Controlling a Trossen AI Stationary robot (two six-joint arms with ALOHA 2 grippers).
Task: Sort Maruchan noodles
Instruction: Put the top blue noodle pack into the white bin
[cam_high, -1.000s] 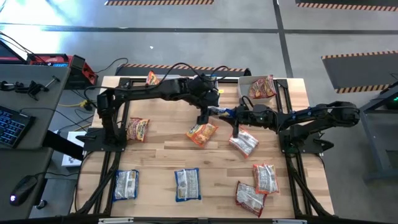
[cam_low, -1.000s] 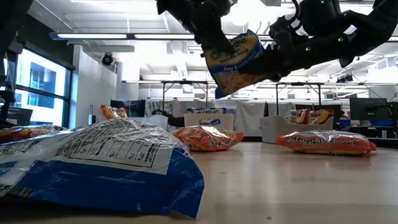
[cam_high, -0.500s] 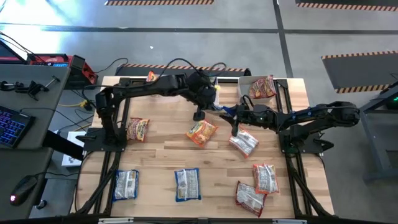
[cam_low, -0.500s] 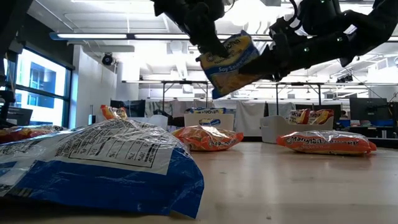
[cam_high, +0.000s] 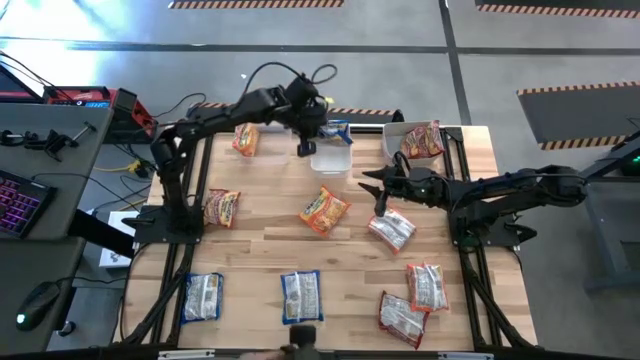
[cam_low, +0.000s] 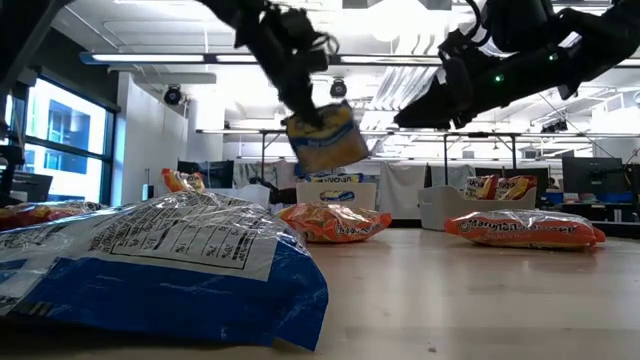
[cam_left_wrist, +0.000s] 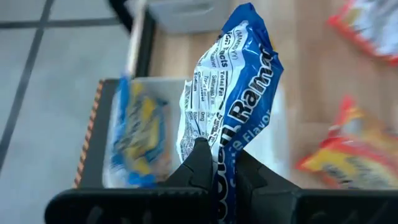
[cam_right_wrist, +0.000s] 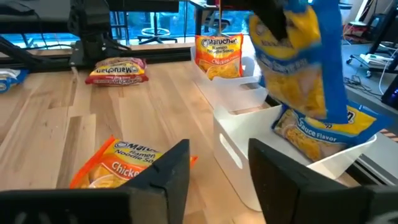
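A blue-and-yellow Maruchan noodle packet (cam_low: 322, 140) hangs in the air at the table's far middle, with my left gripper (cam_high: 305, 148) shut on it. Beside and below it stands a clear bin (cam_high: 332, 158) with another blue packet (cam_right_wrist: 323, 134) lying inside. My right gripper (cam_high: 377, 190) hovers open to the right of that bin, with nothing between its fingers (cam_right_wrist: 177, 171). Several other packets lie flat on the wood: orange ones (cam_high: 325, 210), red-and-white ones (cam_high: 392, 229) and blue-and-white ones (cam_high: 301, 297). My left gripper pinches one end of the blue packet (cam_left_wrist: 222, 155) between its two fingers (cam_left_wrist: 200, 163). The fingers slant down from above. The packet hangs below them, tilted and clear of the table, over the clear bin (cam_left_wrist: 186, 93).
A second bin (cam_high: 420, 140) at the far right corner holds orange packets. Orange packets lie at the left (cam_high: 220, 207) and far left (cam_high: 245, 138). More red-and-white packets (cam_high: 427, 285) lie near the right front. Bare wood shows in the table's middle.
A second ago the blue packet hung between both grippers above the table's middle. My left gripper has swung with it toward the far edge, to the clear bin. The packet has left my right gripper, which stays where it was.
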